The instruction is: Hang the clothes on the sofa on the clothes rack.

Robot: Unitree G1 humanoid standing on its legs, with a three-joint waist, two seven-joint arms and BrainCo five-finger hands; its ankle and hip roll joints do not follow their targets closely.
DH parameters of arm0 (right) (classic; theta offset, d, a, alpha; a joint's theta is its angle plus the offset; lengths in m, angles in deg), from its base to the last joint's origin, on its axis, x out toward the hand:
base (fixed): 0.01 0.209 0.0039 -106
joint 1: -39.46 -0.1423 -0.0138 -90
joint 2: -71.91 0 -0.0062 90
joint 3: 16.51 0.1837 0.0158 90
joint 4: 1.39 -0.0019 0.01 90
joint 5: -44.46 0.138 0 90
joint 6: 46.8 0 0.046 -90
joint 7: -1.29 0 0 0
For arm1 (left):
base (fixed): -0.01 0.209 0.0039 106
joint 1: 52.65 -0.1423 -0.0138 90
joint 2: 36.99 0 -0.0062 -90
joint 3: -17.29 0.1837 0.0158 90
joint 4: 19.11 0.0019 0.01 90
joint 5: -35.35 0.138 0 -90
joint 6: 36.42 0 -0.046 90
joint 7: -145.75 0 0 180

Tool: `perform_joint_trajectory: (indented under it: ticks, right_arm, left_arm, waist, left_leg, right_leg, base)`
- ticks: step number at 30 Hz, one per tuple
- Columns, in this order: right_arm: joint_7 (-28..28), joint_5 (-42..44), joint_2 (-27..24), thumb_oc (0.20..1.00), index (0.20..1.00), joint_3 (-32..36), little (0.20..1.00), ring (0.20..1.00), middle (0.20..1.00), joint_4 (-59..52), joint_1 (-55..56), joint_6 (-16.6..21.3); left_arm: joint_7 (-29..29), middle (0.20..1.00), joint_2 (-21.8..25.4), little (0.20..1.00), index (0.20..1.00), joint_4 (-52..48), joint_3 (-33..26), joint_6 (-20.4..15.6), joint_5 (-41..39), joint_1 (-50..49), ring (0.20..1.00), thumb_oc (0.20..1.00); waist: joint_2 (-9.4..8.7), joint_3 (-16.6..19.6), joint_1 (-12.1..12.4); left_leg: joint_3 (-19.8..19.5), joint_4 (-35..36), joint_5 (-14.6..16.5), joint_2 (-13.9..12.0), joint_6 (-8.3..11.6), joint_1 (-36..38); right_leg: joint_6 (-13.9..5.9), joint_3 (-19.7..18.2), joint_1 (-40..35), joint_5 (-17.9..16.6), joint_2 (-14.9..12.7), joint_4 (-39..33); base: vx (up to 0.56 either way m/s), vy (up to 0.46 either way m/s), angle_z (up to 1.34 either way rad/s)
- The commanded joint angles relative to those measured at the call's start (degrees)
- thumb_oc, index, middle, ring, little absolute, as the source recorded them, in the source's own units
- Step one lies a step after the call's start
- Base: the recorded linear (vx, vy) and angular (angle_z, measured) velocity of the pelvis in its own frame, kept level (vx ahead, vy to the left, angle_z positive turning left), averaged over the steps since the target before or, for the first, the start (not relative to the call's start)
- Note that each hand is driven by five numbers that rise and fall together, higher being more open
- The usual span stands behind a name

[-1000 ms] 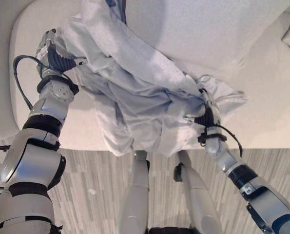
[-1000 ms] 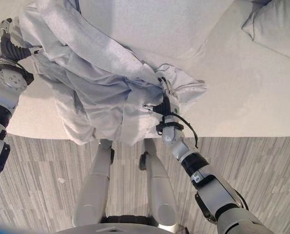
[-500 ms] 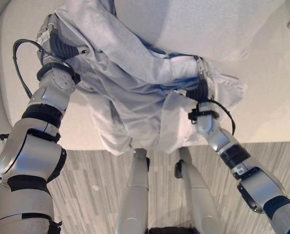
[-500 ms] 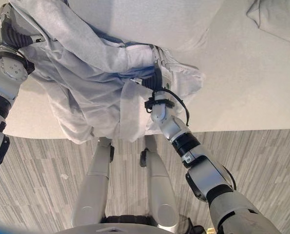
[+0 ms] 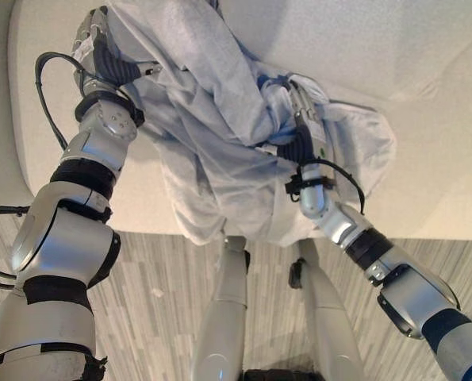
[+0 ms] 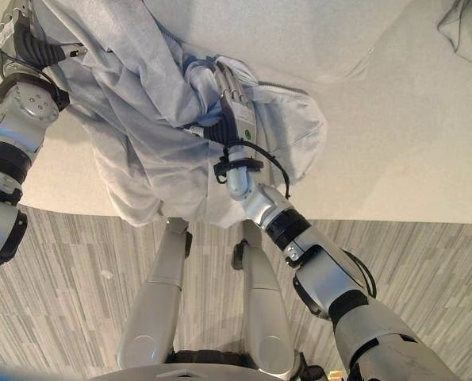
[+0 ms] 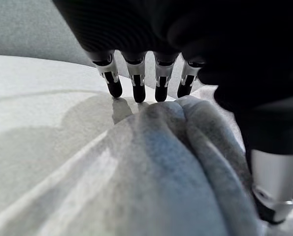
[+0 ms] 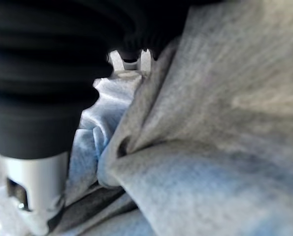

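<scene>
A pale grey-blue garment [image 5: 212, 135] lies bunched on the light sofa seat [image 5: 426, 198], and part of it hangs over the front edge. My left hand [image 5: 107, 62] is at the garment's far left corner. In the left wrist view its fingers [image 7: 136, 78] and thumb [image 7: 274, 182] are still open around a thick fold [image 7: 161, 172]. My right hand [image 5: 305, 139] sits in the middle of the heap, fingers open beside a raised fold of the cloth [image 8: 210, 123].
A grey cushion or another cloth [image 6: 466, 24] lies at the sofa's far right. The sofa's rounded left end [image 5: 21, 95] is beside my left arm. Striped grey flooring [image 5: 156, 317] runs below the seat's front edge.
My right hand has moved up and to the left, closer to the left hand. The garment is more gathered. The left hand has stayed open.
</scene>
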State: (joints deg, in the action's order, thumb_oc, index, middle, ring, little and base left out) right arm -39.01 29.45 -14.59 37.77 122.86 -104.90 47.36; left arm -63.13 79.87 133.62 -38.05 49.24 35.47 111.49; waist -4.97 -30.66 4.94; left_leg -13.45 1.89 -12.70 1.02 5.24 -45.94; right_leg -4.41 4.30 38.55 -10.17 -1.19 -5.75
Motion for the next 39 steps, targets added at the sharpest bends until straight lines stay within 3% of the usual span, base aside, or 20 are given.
perform_joint_trajectory:
  ticks: [1,19,25,28,33,34,35,38,39]
  right_arm:
    - [1.8,1.7,2.8,0.200,0.200,0.1,0.200,0.200,0.200,1.8,3.8,-0.2]
    - [1.0,9.0,0.9,0.200,0.200,6.3,0.200,0.200,0.200,-7.9,4.4,2.3]
    - [0.8,9.5,0.7,0.200,0.200,7.9,0.200,0.200,0.200,-11.2,3.5,3.7]
    - [1.0,7.1,-0.9,0.200,0.200,8.6,0.200,0.200,0.200,-13.1,3.0,3.1]
    - [5.9,2.6,-4.4,0.200,0.200,11.6,0.200,0.200,0.200,-19.0,4.4,2.1]
    - [6.0,2.6,-4.4,0.200,0.200,11.5,0.200,0.200,0.200,-19.1,4.4,2.1]
    - [7.7,3.7,-5.2,0.200,0.200,12.6,0.200,0.200,0.200,-20.3,5.0,2.4]
    - [9.8,5.5,-6.5,0.200,0.200,14.2,0.200,0.200,0.200,-21.6,6.3,2.8]
    - [11.5,9.4,-6.9,0.200,0.200,15.2,0.200,0.200,0.200,-22.5,7.3,3.6]
  left_arm:
    - [-1.5,0.200,-0.6,0.200,0.200,1.7,-0.4,-0.2,-2.3,1.7,0.200,0.200]
    - [-3.0,0.200,0.8,0.200,0.200,-6.9,-4.9,-2.3,-8.5,-0.3,0.200,0.200]
    - [-7.4,0.200,2.3,0.200,0.200,-19.0,-11.6,-4.0,-7.3,-7.0,0.200,0.200]
    - [-8.9,0.200,2.9,0.200,0.200,-25.4,-15.8,-4.5,-5.7,-12.1,0.200,0.200]
    - [-9.4,0.200,6.0,0.200,0.200,-39.3,-25.9,-5.7,-1.7,-24.2,0.200,0.200]
    - [-9.4,0.200,6.0,0.200,0.200,-39.5,-26.2,-5.6,-1.7,-24.5,0.200,0.200]
    - [-8.4,0.200,7.0,0.200,0.200,-41.2,-27.1,-6.0,-1.6,-25.9,0.200,0.200]
    - [-7.3,0.200,8.3,0.200,0.200,-42.1,-28.3,-5.8,-1.0,-27.8,0.200,0.200]
    - [-6.1,0.200,9.2,0.200,0.200,-43.0,-28.9,-5.9,-1.0,-28.7,0.200,0.200]
  waist:
    - [1.69,0.9,-0.3]
    - [2.91,1.0,-0.6]
    - [3.93,3.9,0.6]
    - [4.34,5.8,1.2]
    - [4.86,15.5,2.9]
    - [4.89,15.4,2.7]
    - [4.64,18.5,3.1]
    - [4.73,21.2,2.8]
    - [4.75,23.8,3.0]
  left_leg:
    - [0.8,-2.1,5.2,1.7,-2.82,3.1]
    - [2.1,-2.7,7.1,2.4,-3.31,7.7]
    - [2.6,-3.0,8.3,2.4,-3.48,12.9]
    - [2.9,-2.3,9.0,2.0,-3.30,17.2]
    - [2.6,2.2,9.5,0.8,-2.36,29.8]
    - [2.5,2.4,9.1,0.9,-2.35,29.7]
    - [2.4,2.6,9.2,0.4,-2.02,31.3]
    - [2.0,3.0,9.3,-0.3,-1.59,33.4]
    - [1.9,3.1,9.4,-0.7,-1.23,34.7]
  right_leg:
    - [-7.52,-6.0,-0.3,-2.7,-6.2,0.7]
    - [-7.39,-7.4,-4.7,-2.1,-7.1,0.7]
    - [-7.21,-6.9,-9.7,-1.4,-8.2,0.8]
    - [-6.95,-6.2,-13.1,-0.7,-8.7,0.9]
    - [-6.32,-3.4,-24.2,2.7,-9.1,1.2]
    - [-6.35,-3.4,-24.1,2.4,-9.1,1.1]
    - [-6.25,-2.6,-26.0,3.0,-9.4,1.2]
    - [-6.17,-1.3,-28.3,3.9,-9.3,1.2]
    - [-5.96,-0.6,-30.1,4.5,-9.0,1.2]
  base:
    - [0.01,0.037,0.01]
    - [0.00,0.000,0.00]
    - [0.01,-0.068,-0.03]
    - [0.07,-0.094,0.01]
    - [0.18,-0.184,0.20]
    - [0.23,-0.188,0.52]
    - [0.13,-0.141,0.36]
    - [0.12,-0.149,0.25]
    - [0.09,-0.125,0.27]
